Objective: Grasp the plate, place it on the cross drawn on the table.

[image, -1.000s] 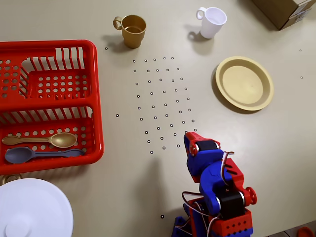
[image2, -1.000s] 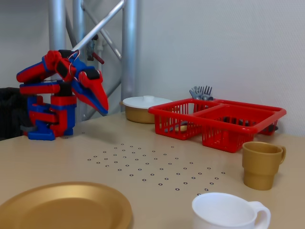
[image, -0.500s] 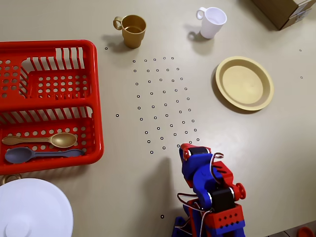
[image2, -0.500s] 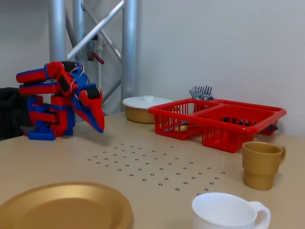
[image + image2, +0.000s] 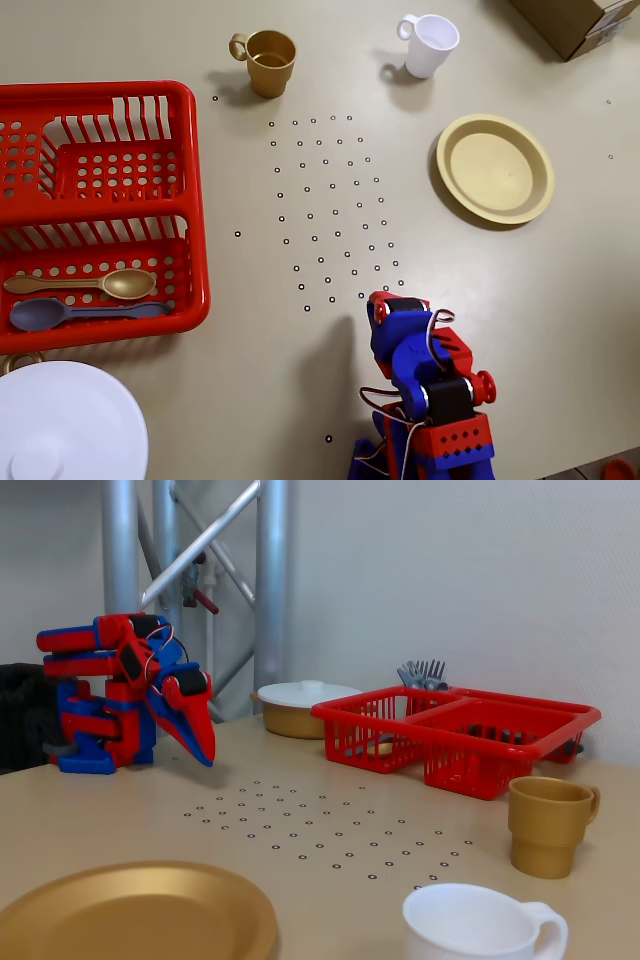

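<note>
Closed pincer (image 5: pixel 205 755) rests folded near its base, well apart from the yellow plate (image 5: pixel 495 167); no cross shows, so placement may go astray.

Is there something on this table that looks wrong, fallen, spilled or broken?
Nothing looks damaged, tipped or spilled. The plate lies flat and both cups, gold and white, stand upright. One odd point: no drawn cross is visible, only a grid of small ring marks. The hand is folded near the arm's base, holding nothing.
</note>
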Available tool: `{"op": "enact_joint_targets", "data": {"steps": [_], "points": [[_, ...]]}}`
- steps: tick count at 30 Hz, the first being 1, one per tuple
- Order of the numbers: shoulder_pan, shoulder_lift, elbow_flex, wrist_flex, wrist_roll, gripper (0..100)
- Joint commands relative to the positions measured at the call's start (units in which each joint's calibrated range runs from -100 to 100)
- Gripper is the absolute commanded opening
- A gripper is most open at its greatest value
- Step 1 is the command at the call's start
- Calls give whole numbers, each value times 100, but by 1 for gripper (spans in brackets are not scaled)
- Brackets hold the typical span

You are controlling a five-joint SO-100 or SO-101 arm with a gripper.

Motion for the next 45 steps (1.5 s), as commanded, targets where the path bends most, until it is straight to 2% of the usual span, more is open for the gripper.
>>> {"op": "enact_joint_targets", "data": {"steps": [1,45], "points": [[49,-35,63,-132,29,0],[63,-35,181,-414,215,0]]}}
